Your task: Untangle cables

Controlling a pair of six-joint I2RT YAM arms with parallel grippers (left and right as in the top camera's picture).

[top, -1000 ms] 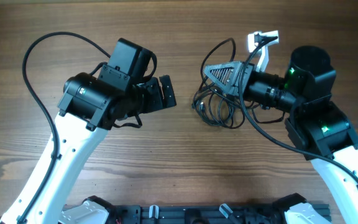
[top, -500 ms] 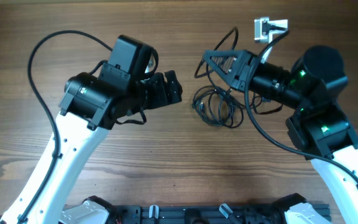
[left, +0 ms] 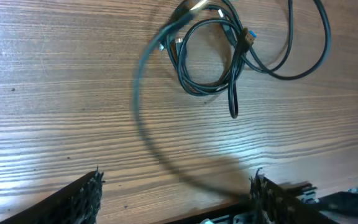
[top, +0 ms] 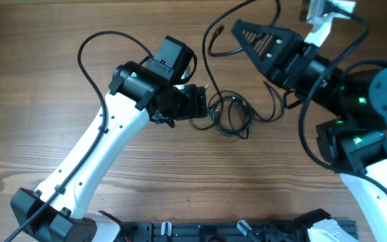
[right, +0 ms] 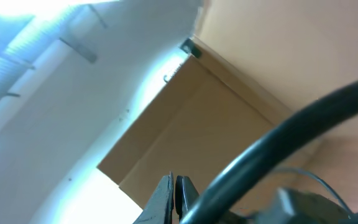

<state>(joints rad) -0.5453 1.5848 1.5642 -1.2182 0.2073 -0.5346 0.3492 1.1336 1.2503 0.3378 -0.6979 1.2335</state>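
**Overhead:** most of the cables (top: 230, 115) lie in a loose coil on the wooden table (top: 32, 81), just beside the tips of my left gripper (top: 203, 107). My right gripper (top: 239, 28) holds one of them up in the air, toward the far edge.

**Left wrist:** the cables (left: 207, 59) rest ahead of the left gripper (left: 176, 193), whose fingers (left: 82, 196) stand wide apart.

**Right wrist:** the right gripper (right: 174, 190) has its tips pressed together on a cord.

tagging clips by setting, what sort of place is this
Probably an indoor robotics lab or workshop. The left arm and right arm work at a wood-grain table with thin black cables on it, and the right wrist view shows a pale ceiling with pipes and a brown wall panel.
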